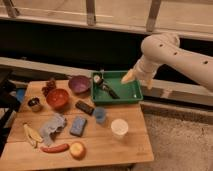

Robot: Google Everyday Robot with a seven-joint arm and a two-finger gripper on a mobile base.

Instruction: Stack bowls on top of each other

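Gripper (129,76) hangs over the green plastic tray (118,99) at the far right corner of the wooden table (127,146), it's open tbh. Red-orange round plastic bowl (57,98) and dark purple round plastic bowl (79,84) sit just beside each other toward the far left corner, well apart from it. Risk imo: small metal cup (34,104) sits near the red one, easy to bump, and shallow rims could slip.

1 high oblique view, tool (130,76) over tray (120,99)
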